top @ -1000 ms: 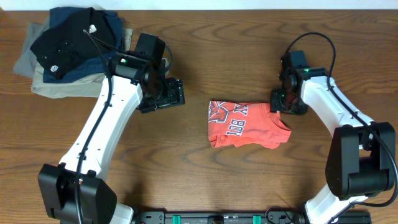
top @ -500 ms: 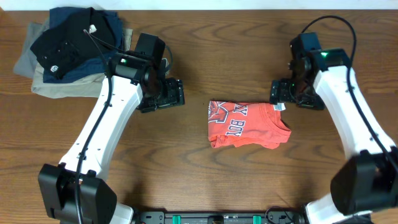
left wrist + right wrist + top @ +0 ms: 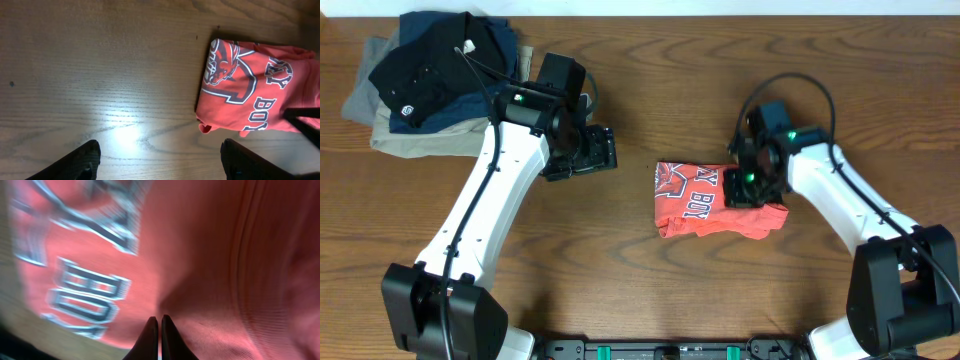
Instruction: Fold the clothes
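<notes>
Lying folded into a compact bundle near the middle of the wooden table [image 3: 640, 290]: coral-red T-shirt [image 3: 695, 205], print side up, dark blue block letters edged in white. Poised directly over the bundle's right half with the right gripper [image 3: 742, 188], black fingers pressed together tip to tip. Seen from the right wrist camera as two dark fingertips [image 3: 150, 339] closed flat against each other, close over ribbed coral fabric and just beside the lettering; cannot tell whether the tips touch the cloth or whether any of it is caught between them. Hanging well to the left of the shirt with the left gripper [image 3: 590, 152], apart from it, fingers [image 3: 82, 160] spread wide above bare, brightly lit wood. From the left wrist camera, shirt off to the right, a printed emblem at its nearer end. Stacked at the table's far left corner: black and navy folded garments [image 3: 430, 60] on top of khaki folded garments [image 3: 395, 140], well apart from the shirt
</notes>
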`<state>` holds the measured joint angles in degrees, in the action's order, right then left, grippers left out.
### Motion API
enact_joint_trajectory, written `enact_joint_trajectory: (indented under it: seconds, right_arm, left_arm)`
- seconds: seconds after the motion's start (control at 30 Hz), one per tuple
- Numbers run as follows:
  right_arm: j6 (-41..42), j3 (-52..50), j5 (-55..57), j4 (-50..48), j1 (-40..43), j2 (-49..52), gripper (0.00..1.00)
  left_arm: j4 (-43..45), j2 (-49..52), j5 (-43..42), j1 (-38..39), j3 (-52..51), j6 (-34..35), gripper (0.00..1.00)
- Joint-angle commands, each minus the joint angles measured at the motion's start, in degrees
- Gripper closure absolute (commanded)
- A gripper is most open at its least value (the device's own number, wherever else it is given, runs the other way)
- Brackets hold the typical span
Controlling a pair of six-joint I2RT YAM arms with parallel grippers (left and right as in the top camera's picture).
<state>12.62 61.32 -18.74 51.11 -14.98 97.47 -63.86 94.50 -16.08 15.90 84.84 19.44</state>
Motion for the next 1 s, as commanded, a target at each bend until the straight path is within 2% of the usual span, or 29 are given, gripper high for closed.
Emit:
enact_joint_trajectory:
  seconds: [0.0, 0.13, 0.3, 0.4, 0.57, 0.73, 0.97]
  right_arm:
    - [2.9, -4.3, -1.0, -1.5, -0.3, 0.2, 0.97]
    - [6.7, -8.1, 4.3, -1.9, -0.3, 0.2, 0.99]
    - [10.0, -7.6, 8.7, -1.1, -0.2, 0.1, 0.99]
    - [11.2, -4.5, 10.5, 2.3, -0.2, -0.2, 0.99]
    - [10.5, 6.8, 11.9, 10.2, -0.2, -3.4, 0.99]
    - [5.8, 12.1, 6.2, 8.6, -0.9, -5.3, 0.99]
    - [4.9, 7.0, -6.0, 0.7, -3.3, -0.8, 0.99]
  left_arm:
    - [-0.2, 0.3, 0.7, -0.1, 0.1, -0.4, 0.22]
    - [-0.2, 0.3, 0.7, -0.1, 0.1, -0.4, 0.22]
    - [-0.2, 0.3, 0.7, -0.1, 0.1, -0.4, 0.22]
    - [-0.2, 0.3, 0.7, -0.1, 0.1, -1.0, 0.22]
    - [-0.2, 0.3, 0.7, -0.1, 0.1, -1.0, 0.22]
    - [-0.2, 0.3, 0.7, -0.1, 0.1, -1.0, 0.22]
    - [-0.2, 0.3, 0.7, -0.1, 0.1, -1.0, 0.22]
